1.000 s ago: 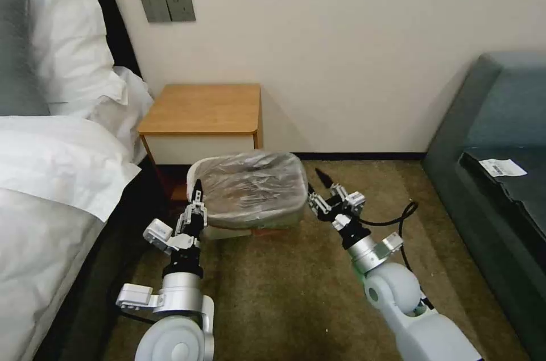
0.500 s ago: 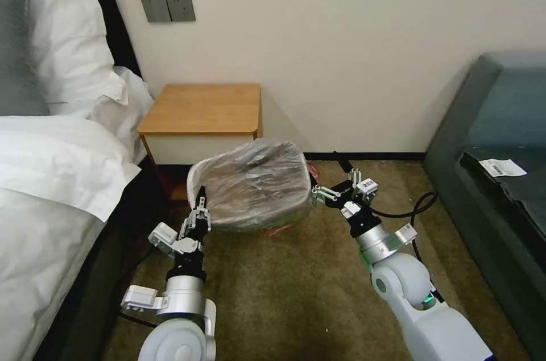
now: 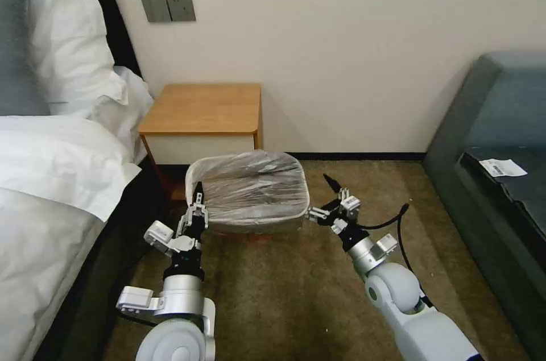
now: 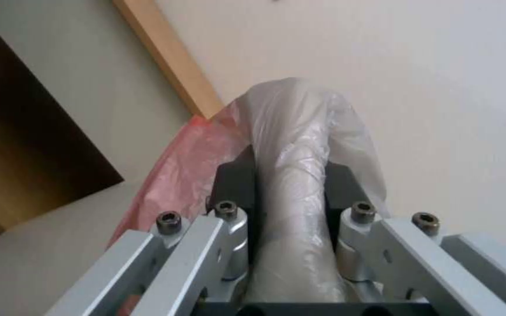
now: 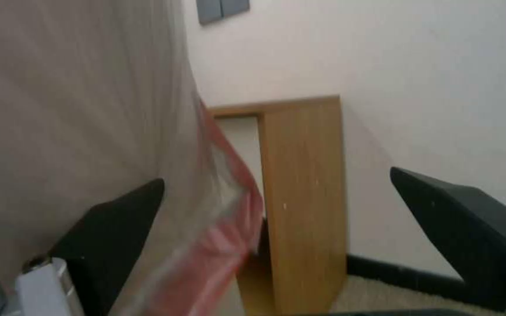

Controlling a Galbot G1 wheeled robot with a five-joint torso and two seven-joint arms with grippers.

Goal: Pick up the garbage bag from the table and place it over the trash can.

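The garbage bag (image 3: 250, 187) is stretched over the top of the cream trash can (image 3: 190, 174), which my left gripper holds up off the carpet in front of the table (image 3: 202, 108). My left gripper (image 3: 198, 197) is at the can's left rim. In the left wrist view, this gripper (image 4: 291, 175) is shut on a fold of the bag (image 4: 291, 131). My right gripper (image 3: 321, 198) sits beside the can's right rim. In the right wrist view, its black fingers (image 5: 452, 206) stand wide apart, and the bag's red edge (image 5: 229, 210) hangs near the other finger.
A bed with white linen and pillows (image 3: 51, 139) lies along the left. A dark teal sofa (image 3: 500, 139) is at the right, and the wall with a switch plate (image 3: 168, 7) is behind. Bare carpet (image 3: 284, 287) lies between my arms.
Half a second ago the bagged can was tipped up on its right side. It now is level and lower. My right gripper came down and back beside the rim, while the left stayed at its rim.
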